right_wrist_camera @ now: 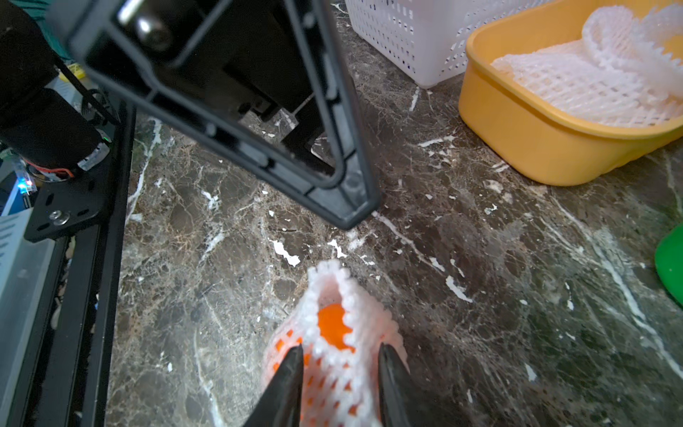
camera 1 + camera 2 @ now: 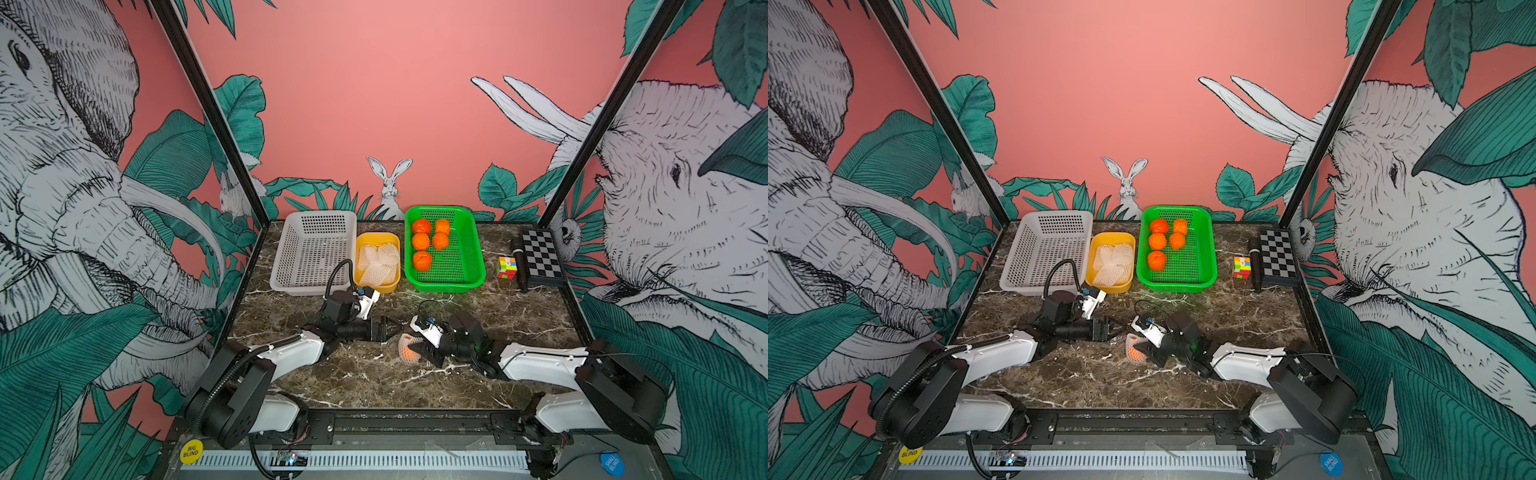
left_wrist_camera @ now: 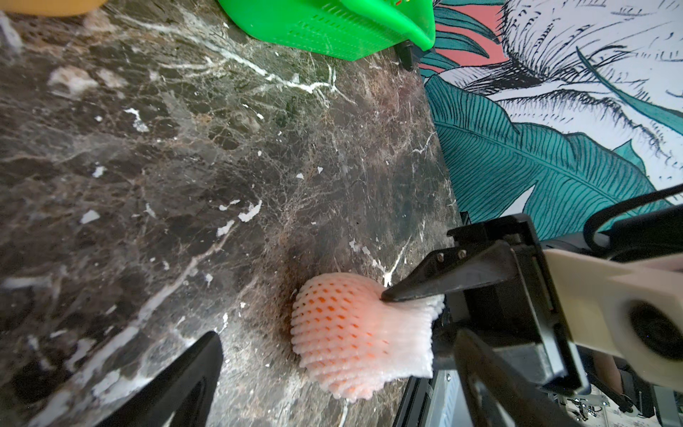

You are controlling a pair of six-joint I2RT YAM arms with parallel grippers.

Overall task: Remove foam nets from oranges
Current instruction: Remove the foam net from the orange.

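Five oranges [image 2: 421,241] sit bare in the green basket [image 2: 446,286] up at 1 o'clock, and the empty nets [image 2: 378,262] are piled in the yellow tub [image 1: 517,148] at 12. That leaves one netted orange lying on the counter [image 2: 519,332] near the middle, a touch toward 6.

The right fingers [image 1: 284,388] come in from 3 o'clock and are narrowed onto the last foam net [image 3: 343,332]. There's one on either side, both touching the mesh about where the bulge meets the loose flat tail. It looks like a pinch, but I can't tell whether it's foam only or how firm it is. The left fingers [image 3: 177,384] are spread as wide as they go and hold nothing, just beside the net at its 9 o'clock side.

My take on doing this bit well: keep the right pinch out on the tail so the orange [image 1: 332,325] is free to slide. The left should go for the closed bulge facing it. Pull along the tube's axis, not sideways.

Material-wise the net is squishy white foam with diamond holes and a crimped zigzag edge, stretchy and grabby. I'd guess it bunches up before it slides. The orange is round and will probably roll on that glossy marbled top if it pops out quickly.
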